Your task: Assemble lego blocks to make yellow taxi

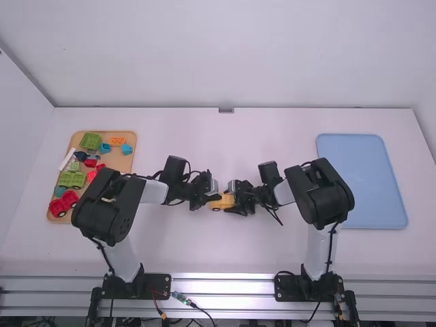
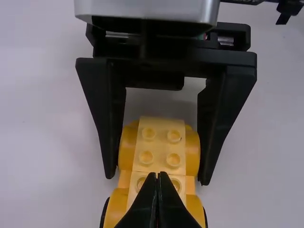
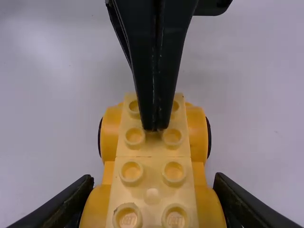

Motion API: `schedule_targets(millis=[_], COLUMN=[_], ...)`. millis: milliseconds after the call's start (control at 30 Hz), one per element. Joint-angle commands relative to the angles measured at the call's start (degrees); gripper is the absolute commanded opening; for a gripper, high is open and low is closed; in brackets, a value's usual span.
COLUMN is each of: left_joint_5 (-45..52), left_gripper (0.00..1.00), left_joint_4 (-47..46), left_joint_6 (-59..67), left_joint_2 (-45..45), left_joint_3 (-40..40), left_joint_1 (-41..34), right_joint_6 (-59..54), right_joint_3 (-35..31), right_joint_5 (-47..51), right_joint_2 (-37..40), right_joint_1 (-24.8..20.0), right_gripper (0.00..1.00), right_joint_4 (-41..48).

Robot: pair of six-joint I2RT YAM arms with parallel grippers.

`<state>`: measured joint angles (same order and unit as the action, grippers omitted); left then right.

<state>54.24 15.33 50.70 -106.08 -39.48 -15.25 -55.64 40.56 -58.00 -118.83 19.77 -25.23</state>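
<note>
A yellow car base (image 1: 216, 205) with wheels lies at the table's middle, between my left gripper (image 1: 215, 197) and my right gripper (image 1: 232, 199). In the left wrist view, my left gripper (image 2: 158, 176) is shut, its tips over the studs of the yellow car base (image 2: 159, 156). Seen in the right wrist view, my right gripper (image 3: 153, 183) has one finger on each side of the yellow car base (image 3: 152, 166) and is part open. The left gripper's shut tips press on the studded top between the studs. Light yellow studded pieces form the top of the base.
A wooden tray (image 1: 121, 160) of green, red, blue and orange blocks stands at the left, beyond the left arm's elbow. A blue tray (image 1: 361, 180) lies at the right, beside the right arm.
</note>
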Motion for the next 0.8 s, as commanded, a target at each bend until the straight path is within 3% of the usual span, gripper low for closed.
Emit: schedule_targets(millis=[0,267,767], left_joint_5=[-10.45,-4.51,-1.01], left_gripper=[0.02,0.02,0.02], left_joint_4=[-2.45,1.14,0.46], left_joint_6=[-0.55,-0.46,-0.16], left_joint_2=[-4.5,-2.32,18.93], left_joint_3=[2.36,2.36,2.36], left_joint_1=[-1.6,-0.35,5.35], right_joint_6=[0.26,0.09,0.09], right_joint_3=[1.27,1.27,1.84], right_joint_5=[-0.5,-0.5,-0.48], right_joint_2=[-0.96,-0.96,-0.96], right_joint_1=[0.42,-0.07,-3.04], right_gripper=[0.64,0.64,0.69], right_joint_4=[-0.22,-0.26,0.22])
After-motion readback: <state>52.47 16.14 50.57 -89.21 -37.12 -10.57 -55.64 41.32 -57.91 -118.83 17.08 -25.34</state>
